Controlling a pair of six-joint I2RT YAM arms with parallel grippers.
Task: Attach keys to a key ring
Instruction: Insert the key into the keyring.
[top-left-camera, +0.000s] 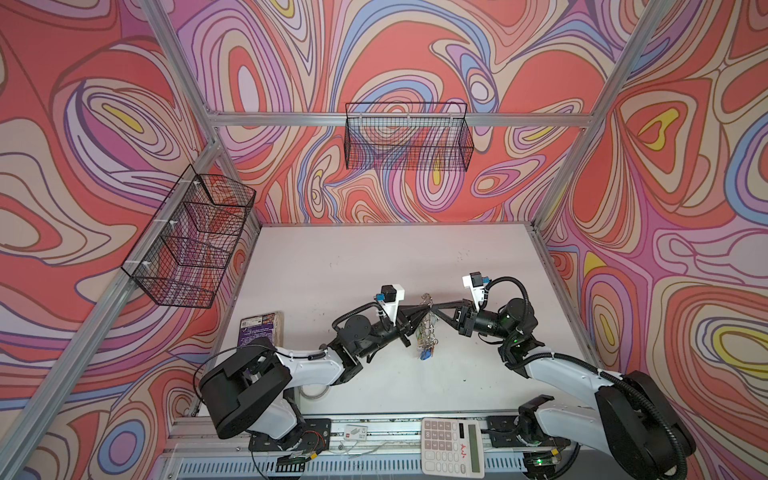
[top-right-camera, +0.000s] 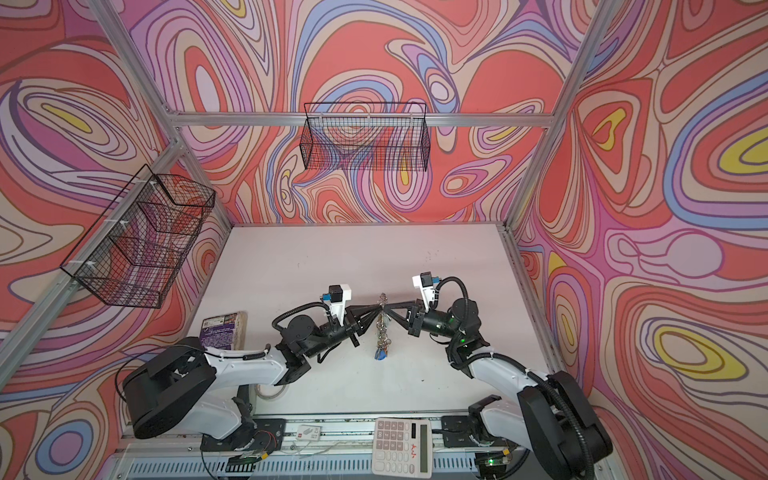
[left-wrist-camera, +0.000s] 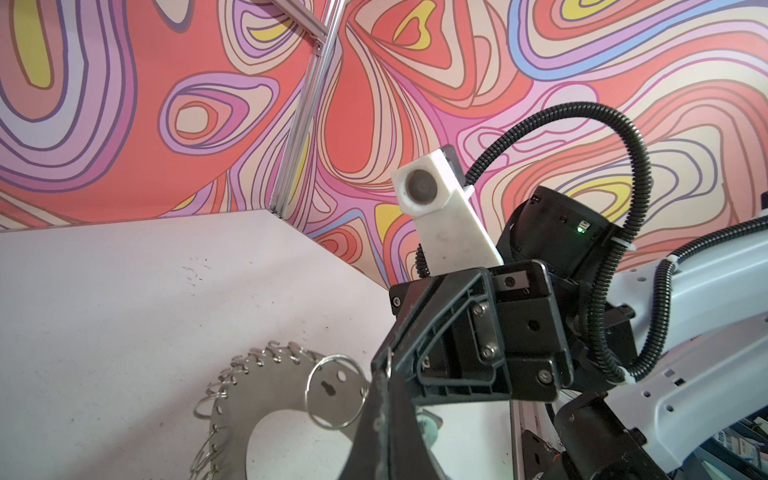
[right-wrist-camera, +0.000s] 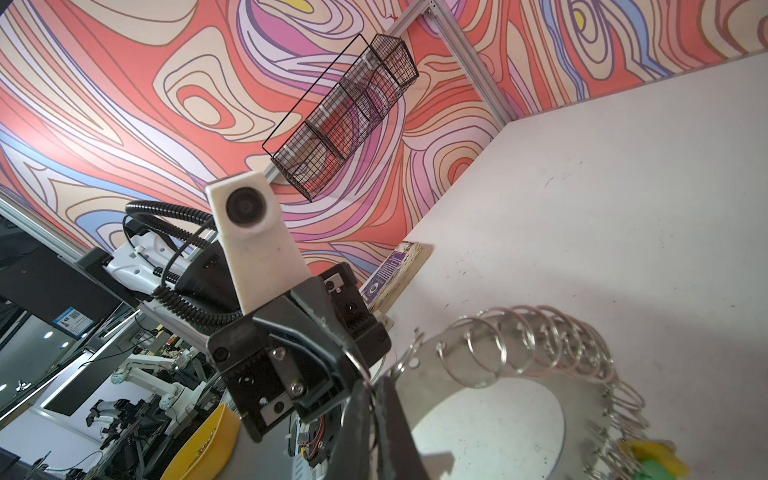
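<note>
**A:** Left gripper (top-left-camera: 424, 311)?

**B:** Jaws pressed together, pinching the top rim of the key ring (top-left-camera: 426, 328), as far as I can tell. The right gripper (top-left-camera: 437, 308) is tip to tip with it and also closed. There's a thin wire at its tips, maybe the split ring (left-wrist-camera: 307, 390), but I can't confirm.

**A:** Where's the ring?

**B:** Upright, edge-on in both top views, hanging from the two tips over the middle of the table (top-left-camera: 332, 257). The keys (top-left-camera: 424, 355) bunch at its low end, with a blue tag showing. I can't tell if that end touches the table.

**A:** Step?

**B:** My guess is mid-attachment, working a small ring onto the rim. A few tags are on and most rim rings look bare, so it's far from done.

**A:** Next move?

**B:** Probably the right holds firm while the left opens and lets go. The metal is thin, so it could slip.

**A:** Anything hidden?

**B:** Each arm's own fingers block the contact spot in both wrist views. The yellow and green tags (right-wrist-camera: 648, 453) are cut off at the frame edge, and the mint tag (left-wrist-camera: 428, 424) is half behind a finger. The tape roll (top-left-camera: 313, 390) is mostly under the left arm.
</note>
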